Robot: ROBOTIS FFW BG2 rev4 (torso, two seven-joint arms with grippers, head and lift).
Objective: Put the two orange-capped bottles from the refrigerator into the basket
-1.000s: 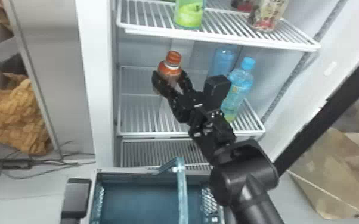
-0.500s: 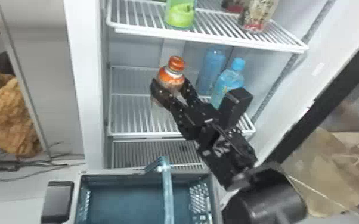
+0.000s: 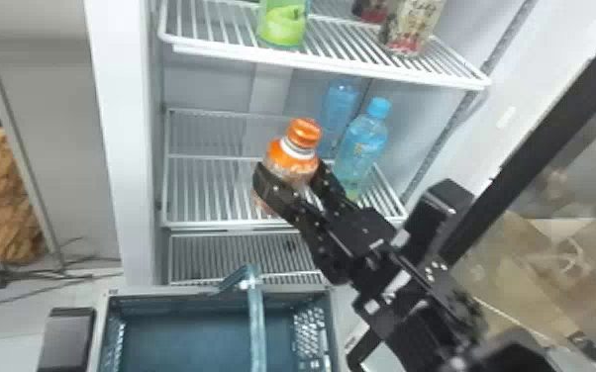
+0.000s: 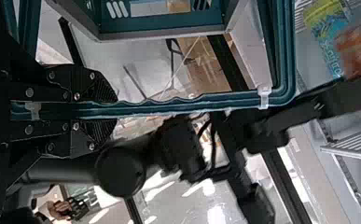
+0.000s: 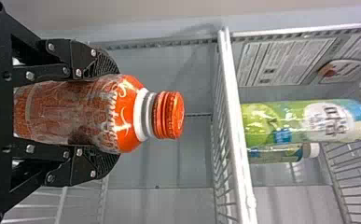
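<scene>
Leftmost, the basket (image 3: 178, 292) sits open in front of the refrigerator (image 3: 126, 173), ready for bottles, the left gripper (image 4: 110, 110) with its fingers closed on the raised handle (image 4: 169, 108), presumably to steady it. Mid-view, the right gripper (image 3: 291, 173) has its fingers parted just a bottle's width, clasping an orange-capped bottle (image 3: 289, 157) near upright by its body, likely to keep it secure above the wire shelf (image 3: 203, 198), where a blue-capped bottle (image 3: 361, 143) stands farther right.

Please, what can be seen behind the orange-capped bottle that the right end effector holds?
Behind the bottle are a wire shelf and the refrigerator's back wall. Whatever the bottle and the right end effector cover cannot be seen.
</scene>
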